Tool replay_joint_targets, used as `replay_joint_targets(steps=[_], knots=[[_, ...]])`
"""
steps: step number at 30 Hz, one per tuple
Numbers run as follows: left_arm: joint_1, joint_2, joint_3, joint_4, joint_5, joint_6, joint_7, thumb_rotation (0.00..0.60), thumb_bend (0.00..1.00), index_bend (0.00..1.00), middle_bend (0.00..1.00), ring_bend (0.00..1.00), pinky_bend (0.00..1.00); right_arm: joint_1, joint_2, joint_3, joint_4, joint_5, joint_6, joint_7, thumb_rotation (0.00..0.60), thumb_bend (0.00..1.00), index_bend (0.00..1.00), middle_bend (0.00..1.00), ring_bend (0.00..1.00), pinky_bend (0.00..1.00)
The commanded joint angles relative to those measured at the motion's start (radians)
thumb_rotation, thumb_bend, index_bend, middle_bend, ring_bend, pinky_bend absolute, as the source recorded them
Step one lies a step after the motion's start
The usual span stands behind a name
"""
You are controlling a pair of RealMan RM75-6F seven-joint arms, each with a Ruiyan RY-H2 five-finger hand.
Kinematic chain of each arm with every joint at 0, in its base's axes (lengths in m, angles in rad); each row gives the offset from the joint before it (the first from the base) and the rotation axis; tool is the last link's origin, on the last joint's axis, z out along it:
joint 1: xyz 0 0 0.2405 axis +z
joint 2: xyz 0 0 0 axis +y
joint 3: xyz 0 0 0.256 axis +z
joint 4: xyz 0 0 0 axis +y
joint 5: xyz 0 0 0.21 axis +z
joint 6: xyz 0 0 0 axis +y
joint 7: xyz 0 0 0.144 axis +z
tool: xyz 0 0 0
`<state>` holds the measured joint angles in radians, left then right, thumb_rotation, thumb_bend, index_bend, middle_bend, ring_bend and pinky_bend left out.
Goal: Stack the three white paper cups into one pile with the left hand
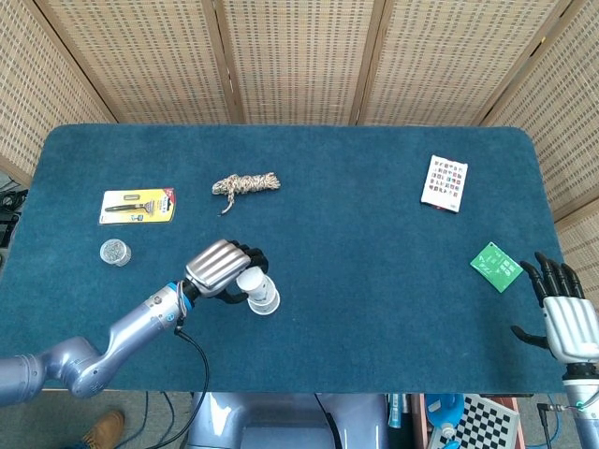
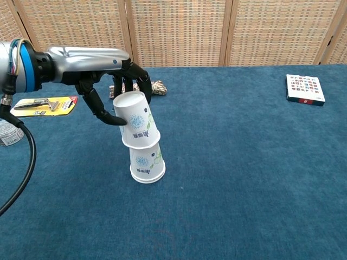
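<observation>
My left hand (image 1: 217, 268) (image 2: 108, 89) grips an upside-down white paper cup (image 1: 251, 281) (image 2: 135, 122), thumb on the near side and fingers behind it. The cup is slightly tilted. Its rim sits over the top of a second upside-down white cup (image 1: 266, 302) (image 2: 146, 165) standing on the blue table. Only these two cups can be told apart; whether the held one is a nested pair is unclear. My right hand (image 1: 562, 316) hangs open and empty at the table's lower right corner in the head view.
A rope bundle (image 1: 245, 183) (image 2: 158, 86) lies behind the cups. A yellow razor pack (image 1: 138, 205) (image 2: 43, 104) and a small round tin (image 1: 115, 251) (image 2: 8, 132) are at the left. A card box (image 1: 444, 182) (image 2: 304, 89) and a green card (image 1: 496, 267) lie at the right.
</observation>
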<state>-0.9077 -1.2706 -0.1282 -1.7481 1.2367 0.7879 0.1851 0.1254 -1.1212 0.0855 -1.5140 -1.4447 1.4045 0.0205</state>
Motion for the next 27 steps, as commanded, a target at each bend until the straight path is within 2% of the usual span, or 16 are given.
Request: replay_joint_targets(steps=[1,4,6,8,10,12,14,18,21,23,27], knots=[[-0.003,-0.012,0.002,0.007,0.002,0.003,0.007,0.600,0.30,0.42,0.36,0.40,0.41,0.000,0.000,0.000,0.000,0.001,0.000,0.001,0.600,0.00,0.13,0.00,0.00,0.00],[-0.005,-0.020,0.004,0.010,-0.001,0.001,0.010,0.600,0.30,0.42,0.35,0.38,0.41,0.000,0.001,0.000,-0.001,0.001,-0.001,0.000,0.600,0.00,0.13,0.00,0.00,0.00],[-0.009,-0.026,0.007,0.015,-0.004,-0.005,0.020,0.600,0.30,0.39,0.26,0.26,0.37,0.000,0.001,0.000,-0.001,0.001,-0.001,0.001,0.600,0.00,0.13,0.00,0.00,0.00],[-0.012,-0.033,0.006,0.014,0.000,-0.016,-0.005,0.600,0.30,0.26,0.10,0.12,0.29,0.000,0.002,0.001,-0.001,0.002,-0.001,0.002,0.600,0.00,0.13,0.00,0.00,0.00],[-0.006,-0.039,0.001,0.019,0.012,0.000,-0.020,0.600,0.30,0.06,0.00,0.01,0.24,0.000,0.003,0.001,-0.001,0.002,-0.001,0.003,0.600,0.00,0.13,0.00,0.00,0.00],[0.001,-0.042,-0.003,0.020,0.021,0.017,-0.037,0.600,0.29,0.00,0.00,0.00,0.23,0.000,0.003,0.001,-0.002,0.002,-0.002,0.003,0.600,0.00,0.13,0.00,0.00,0.00],[0.007,-0.043,-0.007,0.020,0.032,0.029,-0.053,0.600,0.29,0.00,0.00,0.00,0.19,0.000,0.004,0.000,-0.002,0.002,-0.002,0.004,0.600,0.00,0.13,0.00,0.00,0.00],[0.025,-0.037,-0.013,0.023,0.074,0.071,-0.093,0.600,0.27,0.00,0.00,0.00,0.05,-0.001,0.004,-0.001,-0.003,0.000,-0.001,0.004,0.600,0.00,0.13,0.00,0.00,0.00],[0.049,-0.011,-0.012,0.015,0.103,0.113,-0.113,0.600,0.27,0.00,0.00,0.00,0.00,-0.001,0.004,-0.003,-0.005,-0.003,0.000,0.002,0.600,0.00,0.13,0.00,0.00,0.00],[0.080,0.012,-0.008,0.006,0.118,0.164,-0.106,0.600,0.25,0.00,0.00,0.00,0.00,0.000,0.003,-0.004,-0.006,-0.005,-0.002,0.001,0.600,0.00,0.13,0.00,0.00,0.00],[0.239,0.112,0.035,-0.048,0.088,0.356,-0.079,0.600,0.24,0.00,0.00,0.00,0.00,0.003,0.001,-0.007,-0.005,-0.010,-0.006,-0.004,0.600,0.00,0.13,0.00,0.00,0.00]])
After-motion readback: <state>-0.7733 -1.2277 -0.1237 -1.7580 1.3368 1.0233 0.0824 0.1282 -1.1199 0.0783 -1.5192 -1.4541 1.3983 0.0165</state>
